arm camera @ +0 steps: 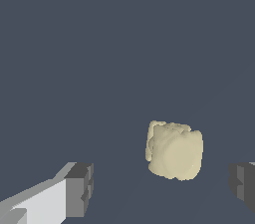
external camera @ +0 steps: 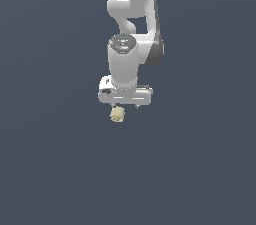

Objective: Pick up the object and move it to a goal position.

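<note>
**user_a:** ok so what do we have here? In the exterior view we see the white Franka arm (external camera: 131,24) coming down from the top centre of the frame, with its white two-finger gripper (external camera: 125,105) pointing down a bit above the middle. Background is just a flat dark blue-grey surface (external camera: 50,169) everywhere.

**user_b:** yep, and right under the gripper, slightly toward the exterior view's left, we've got the tiny pale yellow-beige lumpy cube-ish object (external camera: 117,114). It's way smaller than the gripper body.

**user_a:** does it look grabbed to you?

**user_b:** nope. In the wrist view we see the object (arm camera: 174,151) sitting between the two dark grey fingertip pads (arm camera: 79,189), and the jaws are spread wide. There's clear surface between each pad and the blob, so nothing is touching it. It sits closer to the pad at the frame's edge than to the one with the white finger behind it.

**user_a:** so wide open, holding nothing.

**user_b:** that's how we read it. From the exterior view we can't tell how far the fingertips are above the surface, they're just little stubs poking out below the hand.
</note>
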You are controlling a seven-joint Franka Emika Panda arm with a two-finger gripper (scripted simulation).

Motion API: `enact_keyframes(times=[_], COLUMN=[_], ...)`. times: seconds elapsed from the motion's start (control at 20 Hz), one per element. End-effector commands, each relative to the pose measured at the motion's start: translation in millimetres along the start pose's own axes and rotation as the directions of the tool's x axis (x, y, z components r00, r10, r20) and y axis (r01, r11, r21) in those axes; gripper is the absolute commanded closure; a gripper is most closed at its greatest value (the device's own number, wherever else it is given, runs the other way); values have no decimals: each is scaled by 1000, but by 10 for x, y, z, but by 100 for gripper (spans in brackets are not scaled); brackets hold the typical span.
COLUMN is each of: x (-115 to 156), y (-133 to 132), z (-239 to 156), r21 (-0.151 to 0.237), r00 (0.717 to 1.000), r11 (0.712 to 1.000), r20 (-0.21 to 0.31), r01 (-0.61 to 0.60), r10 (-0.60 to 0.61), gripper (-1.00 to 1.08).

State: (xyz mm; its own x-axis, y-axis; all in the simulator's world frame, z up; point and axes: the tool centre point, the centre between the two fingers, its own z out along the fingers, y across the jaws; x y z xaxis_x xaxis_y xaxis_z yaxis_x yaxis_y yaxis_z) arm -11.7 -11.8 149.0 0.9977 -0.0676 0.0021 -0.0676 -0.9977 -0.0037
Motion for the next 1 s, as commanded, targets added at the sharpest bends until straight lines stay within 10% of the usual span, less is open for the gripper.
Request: enact_keyframes(times=[0.0,0.95], x=[-42,-254], y=[81,417], z=[118,632], r21=[0,-4], r00=[1000,992], r11=[1000,992], r20=[1,3], r01=[-25,-127], r10=[25,127], gripper=[-92,-92])
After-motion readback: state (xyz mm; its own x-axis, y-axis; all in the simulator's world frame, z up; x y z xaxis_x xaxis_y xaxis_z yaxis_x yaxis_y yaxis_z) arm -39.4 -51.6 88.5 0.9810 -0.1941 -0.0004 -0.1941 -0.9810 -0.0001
